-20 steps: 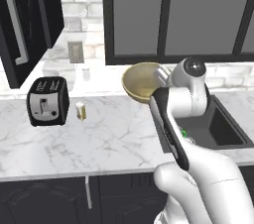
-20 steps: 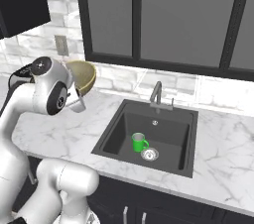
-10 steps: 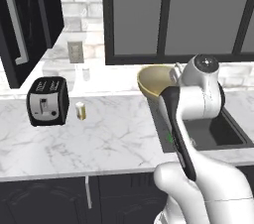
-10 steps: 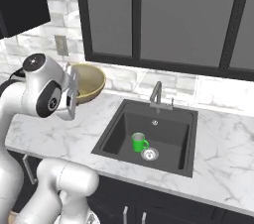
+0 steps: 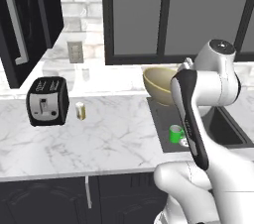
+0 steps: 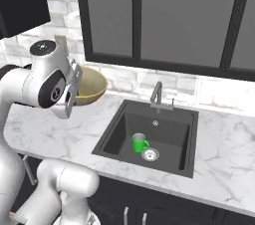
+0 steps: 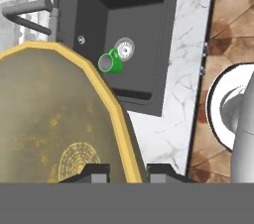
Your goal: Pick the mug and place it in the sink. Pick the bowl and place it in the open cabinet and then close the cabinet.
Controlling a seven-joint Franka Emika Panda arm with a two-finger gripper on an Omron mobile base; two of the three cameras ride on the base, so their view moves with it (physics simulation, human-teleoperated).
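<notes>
Clamped on the rim of the bowl (image 7: 54,119), the jaws of the gripper (image 7: 128,172) pinch its pale-gold edge, one finger inside and one outside, as the hand view shows. The bowl hangs tilted in the air, above the counter (image 5: 99,134) just left of the sink (image 6: 124,124). The mug (image 6: 139,143) already stands in the sink near the drain, so that step looks done. The step in hand appears to be carrying the bowl to the cabinet (image 5: 27,15), whose open door shows at the far left, up on the wall. The next move calls for a wide swing left and upward, keeping the bowl clear of the toaster (image 5: 47,101) and levelling it for the shelf.
</notes>
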